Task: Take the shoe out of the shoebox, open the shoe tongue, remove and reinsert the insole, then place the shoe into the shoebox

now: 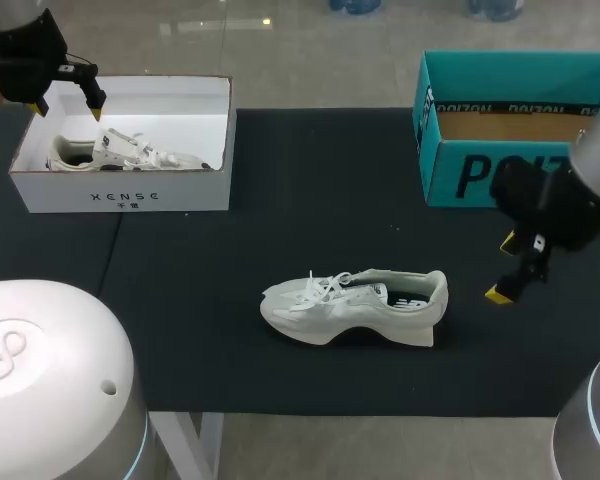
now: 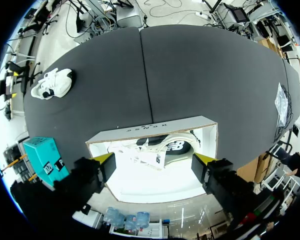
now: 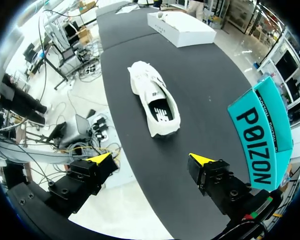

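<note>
While the white shoe (image 1: pixel 355 305) sits upright mid-way across the black table (image 1: pixel 230 370), long axis left-right with its toe toward my left, the right gripper (image 3: pixel 151 160) hangs near its heel, spread wide and empty. The left gripper (image 2: pixel 155 160) hovers over the white shoebox (image 1: pixel 120 195), also wide open, gripping nothing; a second shoe (image 1: pixel 120 152) lies inside.
</note>
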`<state>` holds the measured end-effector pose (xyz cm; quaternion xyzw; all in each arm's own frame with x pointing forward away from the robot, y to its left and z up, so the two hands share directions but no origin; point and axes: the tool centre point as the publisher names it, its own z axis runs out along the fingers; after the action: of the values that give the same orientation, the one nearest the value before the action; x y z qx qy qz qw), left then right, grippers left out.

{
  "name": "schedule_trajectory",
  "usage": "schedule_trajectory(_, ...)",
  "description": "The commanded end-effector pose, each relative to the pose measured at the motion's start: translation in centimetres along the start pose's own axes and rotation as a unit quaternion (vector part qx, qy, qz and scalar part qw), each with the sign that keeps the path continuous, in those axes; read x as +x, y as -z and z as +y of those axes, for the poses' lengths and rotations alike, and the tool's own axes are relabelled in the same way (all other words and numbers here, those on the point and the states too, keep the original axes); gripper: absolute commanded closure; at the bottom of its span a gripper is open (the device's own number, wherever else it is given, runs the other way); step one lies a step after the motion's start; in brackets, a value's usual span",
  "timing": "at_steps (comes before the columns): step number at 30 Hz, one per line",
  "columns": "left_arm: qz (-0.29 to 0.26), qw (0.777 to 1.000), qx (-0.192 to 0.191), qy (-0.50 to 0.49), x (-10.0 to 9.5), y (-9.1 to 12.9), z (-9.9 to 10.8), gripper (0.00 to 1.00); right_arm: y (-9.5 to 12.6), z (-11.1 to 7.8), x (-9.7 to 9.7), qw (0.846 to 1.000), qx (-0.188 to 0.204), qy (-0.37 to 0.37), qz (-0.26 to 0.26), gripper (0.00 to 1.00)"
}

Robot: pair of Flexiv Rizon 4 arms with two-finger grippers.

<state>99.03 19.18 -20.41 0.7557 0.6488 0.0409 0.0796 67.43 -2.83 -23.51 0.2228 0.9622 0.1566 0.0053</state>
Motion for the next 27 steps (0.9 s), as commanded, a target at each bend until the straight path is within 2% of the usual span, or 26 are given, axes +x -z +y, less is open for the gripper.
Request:
schedule_trajectory(1,0.001,1.000,0.000,-0.001,0.0,0.0,0.0,0.00,-0.1,-0.4,0.2,1.000,-0.014,0.000,-0.002,0.00)
schedule_trajectory(9,0.001,1.000,0.000,-0.001,0.0,0.0,0.0,0.00,-0.1,-0.4,0.2,1.000,-0.014,0.000,-0.002,0.00)
schedule_trajectory(10,0.001,1.000,0.000,-0.001,0.0,0.0,0.0,0.00,-0.3,-0.7,0.1,0.999,-0.049,0.014,0.001,0.00)
schedule_trajectory(13,0.001,1.000,0.000,-0.001,0.0,0.0,0.0,0.00,-0.9,-1.6,-0.7,0.992,-0.119,0.045,0.014,0.00)
schedule_trajectory(16,0.001,1.000,0.000,-0.001,0.0,0.0,0.0,0.00,-2.1,-2.4,-1.5,0.986,-0.153,0.055,0.048,0.00)
schedule_trajectory(17,0.001,1.000,0.000,-0.001,0.0,0.0,0.0,0.00,-2.6,-2.6,-1.8,0.979,-0.182,0.075,0.060,0.00)
schedule_trajectory(20,0.001,1.000,0.000,-0.001,0.0,0.0,0.0,0.00,-3.4,-3.4,-2.3,0.969,-0.218,0.095,0.072,0.00)
schedule_trajectory(27,0.001,1.000,0.000,-0.001,0.0,0.0,0.0,0.00,-4.8,-3.6,-3.3,0.958,-0.226,0.144,0.097,0.00)
